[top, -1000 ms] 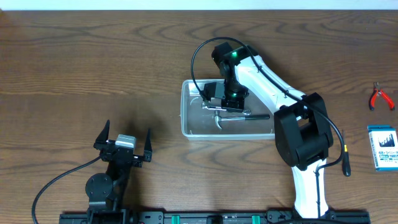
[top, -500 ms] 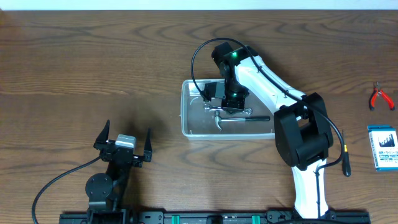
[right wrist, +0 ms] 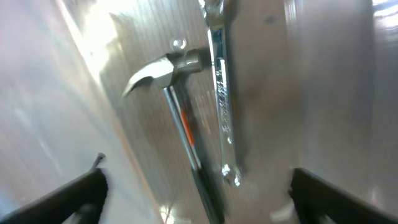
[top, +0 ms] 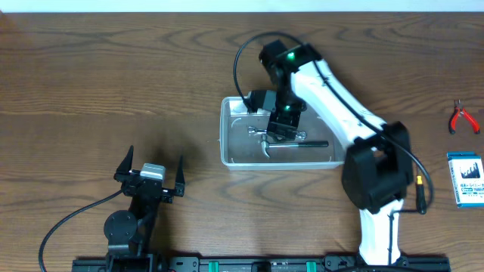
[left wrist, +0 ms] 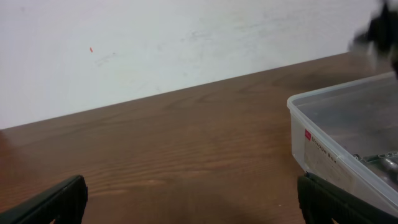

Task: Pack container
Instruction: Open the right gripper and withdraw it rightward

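The clear container (top: pixel 225 140) stands mid-table. Inside it lie a hammer (top: pixel 291 143) with a dark handle and a silver wrench (top: pixel 281 134). My right gripper (top: pixel 274 121) hovers over the tub's back half, open, holding nothing. The right wrist view looks down between the spread fingers (right wrist: pixel 68 199) at the hammer (right wrist: pixel 177 106) and the wrench (right wrist: pixel 221 99), lying side by side on the tub floor; the right gripper (right wrist: pixel 199 199) is empty. My left gripper (top: pixel 155 159) rests open near the front left. In its wrist view the left gripper (left wrist: pixel 196 205) is empty, with the container (left wrist: pixel 323 134) to its right.
Red-handled pliers (top: pixel 463 118) lie at the far right of the table. A small blue-and-white box (top: pixel 465 180) sits just in front of them. A white wall runs behind the table's far edge.
My right gripper went from shut to wide open over the container and lifted a little toward the back. The wrench now lies free beside the hammer. The left arm stayed still.
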Robot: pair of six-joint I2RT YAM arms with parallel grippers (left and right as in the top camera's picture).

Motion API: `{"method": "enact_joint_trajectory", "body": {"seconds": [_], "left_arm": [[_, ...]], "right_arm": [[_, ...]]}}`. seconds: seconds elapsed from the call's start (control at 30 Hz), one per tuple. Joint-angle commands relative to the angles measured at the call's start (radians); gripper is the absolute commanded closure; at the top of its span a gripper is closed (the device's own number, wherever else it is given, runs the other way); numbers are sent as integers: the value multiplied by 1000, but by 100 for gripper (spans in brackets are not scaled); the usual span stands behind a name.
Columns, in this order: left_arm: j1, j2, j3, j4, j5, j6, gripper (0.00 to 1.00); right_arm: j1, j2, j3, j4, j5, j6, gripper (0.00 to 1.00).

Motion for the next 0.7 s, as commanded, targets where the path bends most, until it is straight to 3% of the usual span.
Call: {"method": "enact_joint_trajectory", "body": {"seconds": [0.0, 0.33, 0.67], "left_arm": [[3, -6, -19, -32, 3, -5, 2], [3, -6, -19, -32, 3, -5, 2], [3, -6, -19, -32, 3, -5, 2]], "right_arm": [[2, -121, 72, -16, -19, 88, 1], [-87, -422, 90, -37, 11, 374, 1], [-366, -590, 88, -320, 11, 566, 1]]}}
